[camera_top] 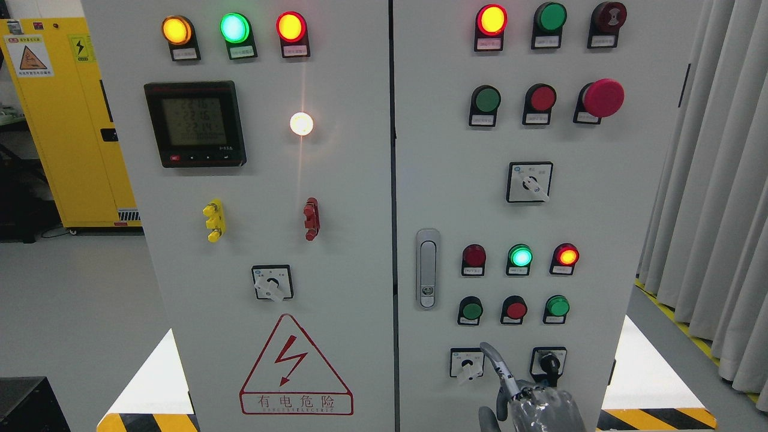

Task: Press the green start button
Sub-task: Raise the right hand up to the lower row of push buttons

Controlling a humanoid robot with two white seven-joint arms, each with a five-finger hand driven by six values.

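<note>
Your right hand (528, 402) shows at the bottom edge, right of the middle, in front of the right cabinet door (600, 210). One finger (495, 360) is stretched up and to the left; the others are curled in, and the hand holds nothing. The fingertip sits between two rotary switches (467, 363) and just below a row of three push buttons.

In that row, the nearest green button (471, 311) lies just above and slightly left of your fingertip, apart from it. A red button (515, 310) sits beside it, then another green button (557, 306) farther right. A third green button (486, 99) sits well above, in the upper row.

On the left door (360, 240), the red warning triangle (296, 366) reads "有电危险". The small labels under the buttons are too small to read.
</note>
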